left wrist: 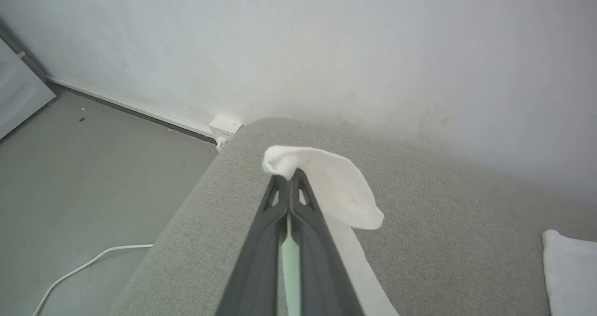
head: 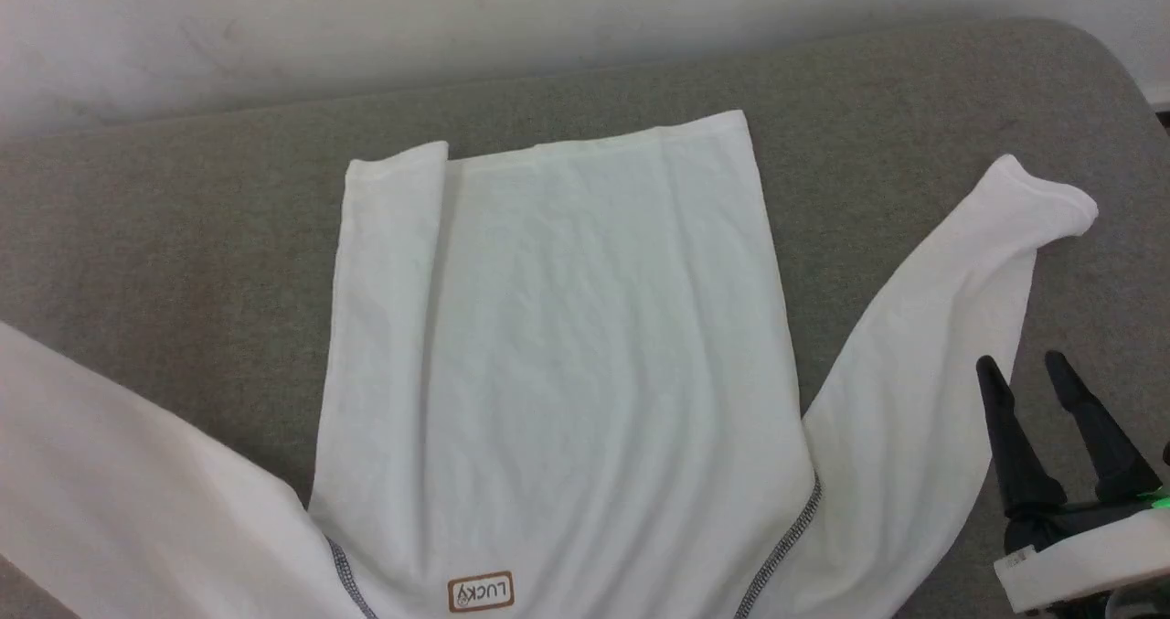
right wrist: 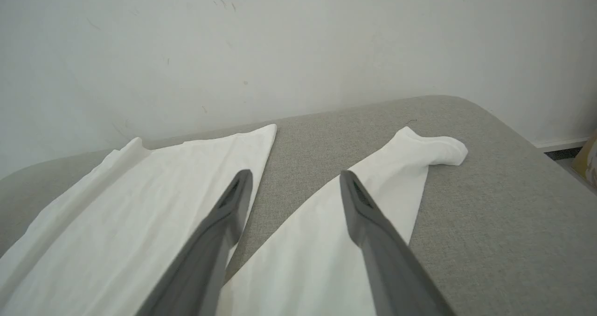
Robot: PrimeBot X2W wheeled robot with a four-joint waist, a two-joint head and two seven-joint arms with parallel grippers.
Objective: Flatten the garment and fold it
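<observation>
Lying spread on a grey padded surface [head: 183, 235], the white shirt [head: 567, 345] has its body flat, hem toward the wall [head: 366, 25], collar end toward the robot. Brown-bordered label [head: 481, 592] sits at the bottom edge of the head view. Dark zigzag stitching [head: 786, 546] runs along both shoulder seams. The body's left edge is folded over in a narrow strip. The right sleeve [head: 923, 372] lies angled out on the surface, its end bent over. The left sleeve [head: 119, 473] rises off the surface toward the camera, blurred. The left gripper [left wrist: 290, 177] has its fingers pressed together, pinching the cuff [left wrist: 331, 190], which droops over the tips above the surface's corner. The right gripper [head: 1021, 359] has its fingers wide apart, holding nothing, and hovers at the right sleeve's outer edge. Grey floor [left wrist: 93, 190] with a white cable [left wrist: 84, 267] lies beyond the corner.
</observation>
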